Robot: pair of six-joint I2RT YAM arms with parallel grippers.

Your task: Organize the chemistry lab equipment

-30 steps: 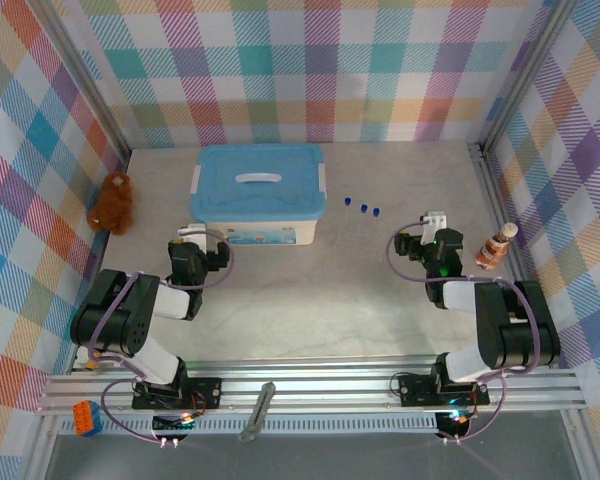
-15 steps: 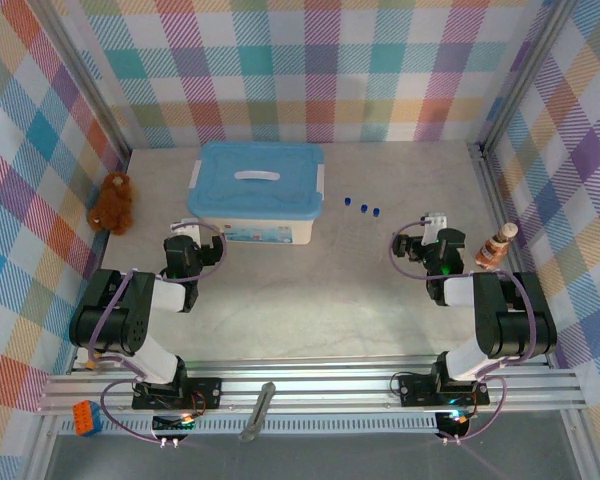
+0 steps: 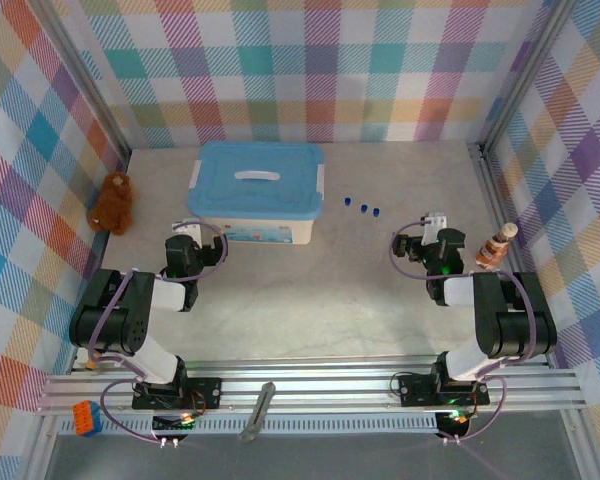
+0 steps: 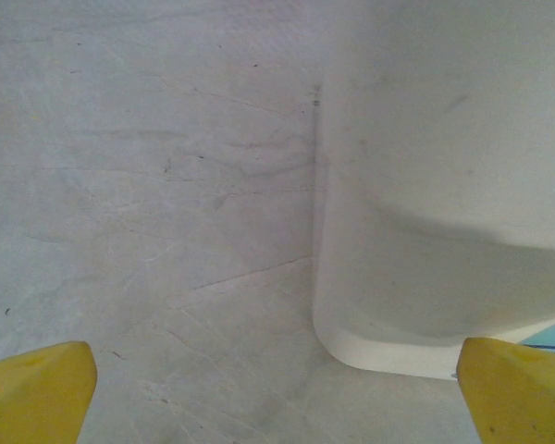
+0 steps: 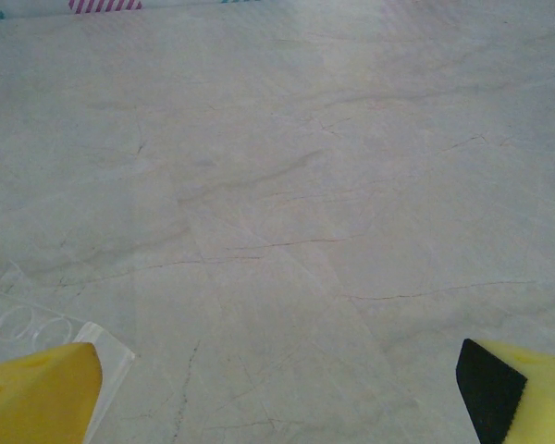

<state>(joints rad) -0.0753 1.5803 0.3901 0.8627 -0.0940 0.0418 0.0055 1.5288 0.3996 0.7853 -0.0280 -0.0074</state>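
Three thin clear tubes with blue caps (image 3: 363, 208) lie on the table just right of the box. The beakers, flask and tweezers are out of view. My left gripper (image 3: 183, 233) sits low at the front left corner of the white box with a blue lid (image 3: 258, 180). In the left wrist view it (image 4: 277, 402) is open, its yellow fingertips (image 4: 37, 393) wide apart, and the box's rounded corner (image 4: 416, 277) is just ahead on the right. My right gripper (image 3: 435, 223) is right of the tubes, open (image 5: 277, 398) over bare table, with a clear edge (image 5: 106, 356) beside its left fingertip.
A brown teddy bear (image 3: 112, 203) sits at the left wall. A brown-and-white bottle figure (image 3: 497, 246) stands at the right wall, close to my right arm. A grey metal piece (image 3: 257, 411) lies on the front rail. An orange-and-blue block (image 3: 88, 417) rests at the front left.
My left gripper has shifted a little left and toward the box's front left corner. My right gripper has stayed in place. Only the right one has held still for the last half second.
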